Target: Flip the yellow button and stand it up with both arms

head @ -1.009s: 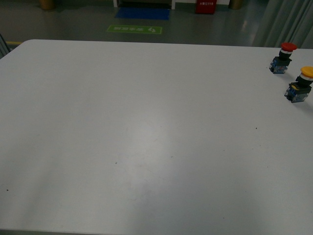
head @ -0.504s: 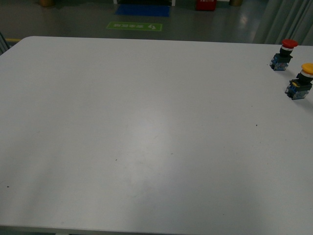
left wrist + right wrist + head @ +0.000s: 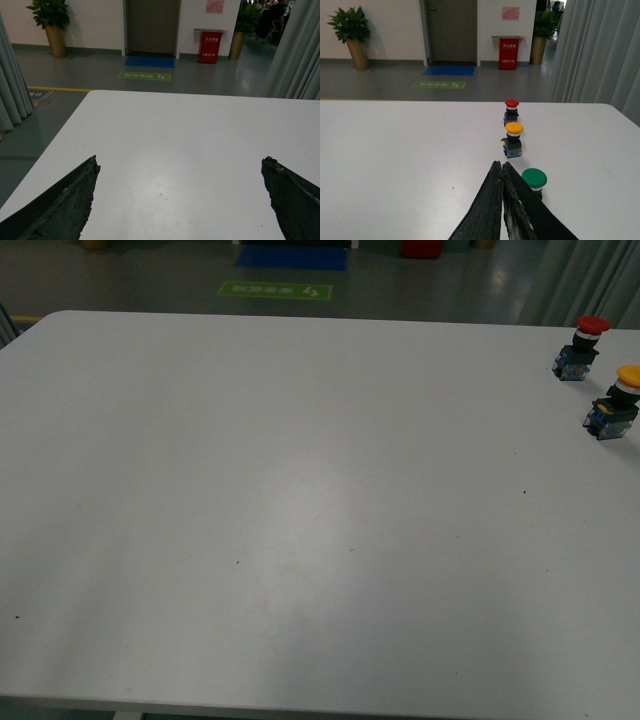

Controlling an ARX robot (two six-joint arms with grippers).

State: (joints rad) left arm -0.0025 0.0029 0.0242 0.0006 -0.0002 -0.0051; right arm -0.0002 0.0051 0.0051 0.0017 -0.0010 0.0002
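The yellow button stands upright at the table's far right edge, its yellow cap up and blue-black body on the table; the right wrist view shows the yellow button a little ahead of my right gripper. That gripper is shut, its two fingers pressed together with nothing between them. My left gripper is open over bare white table, and no button shows in its view. Neither arm appears in the front view.
A red-capped button stands behind the yellow one, also seen as the red-capped button. A green-capped button stands close beside my right fingers. The white table ends at a far edge, with grey floor, curtains and a door beyond.
The front view has tilted slightly, so the table and both buttons sit a little higher in the picture. The buttons have not moved on the table.
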